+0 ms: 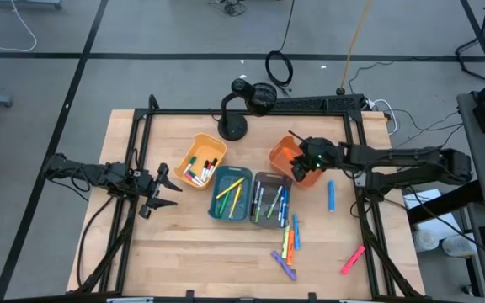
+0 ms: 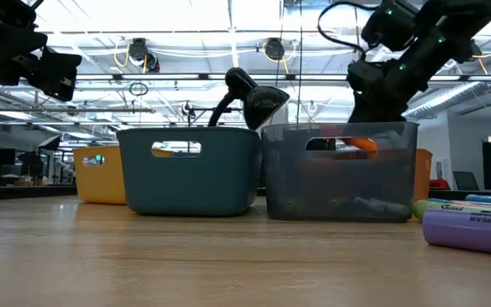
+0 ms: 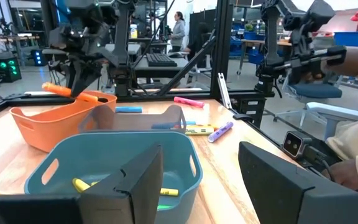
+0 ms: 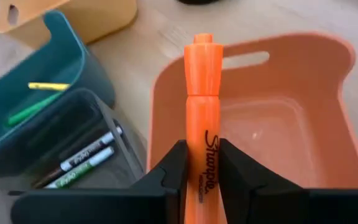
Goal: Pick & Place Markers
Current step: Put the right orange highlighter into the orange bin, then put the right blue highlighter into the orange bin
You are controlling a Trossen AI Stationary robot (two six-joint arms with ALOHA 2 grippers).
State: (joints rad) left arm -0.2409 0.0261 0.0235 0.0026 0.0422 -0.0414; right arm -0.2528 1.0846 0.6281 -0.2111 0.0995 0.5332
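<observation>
high view: pale wooden table (image 1: pixel 183 252) inside a black frame, grey floor around it. four small plastic bins sit mid-table: yellow bin (image 1: pixel 200 162), teal bin (image 1: pixel 231 193), smoky grey bin (image 1: pixel 269 199), orange bin (image 1: pixel 293 162). right claw (image 1: pixel 308 162) hangs over the orange bin, clamped on an orange marker (image 1: pixel 297 154). left claw (image 1: pixel 160 194) waits at the table's left side, fingers spread, nothing in them. loose markers on the wood: a blue marker (image 1: pixel 330 196) lying front to back, a pink marker (image 1: pixel 352 259) on a diagonal, a purple marker (image 1: pixel 283 265) near the front edge.

low view: teal and grey bins stand side by side, rounded corners, slot handles. the purple marker (image 2: pixel 471 230) lies flat at the right. ceiling lights and racks behind.

left wrist view: two dark fingers (image 3: pixel 138 180) stand well apart. the orange marker (image 3: pixel 70 92) is held nearly level above the orange bin's rim. a person stands in the far room.

right wrist view: the orange marker (image 4: pixel 202 102) runs straight out from between the closed fingers (image 4: pixel 173 165), narrow end away from the claw, black printing on its smooth barrel, over the bin's hollow.
</observation>
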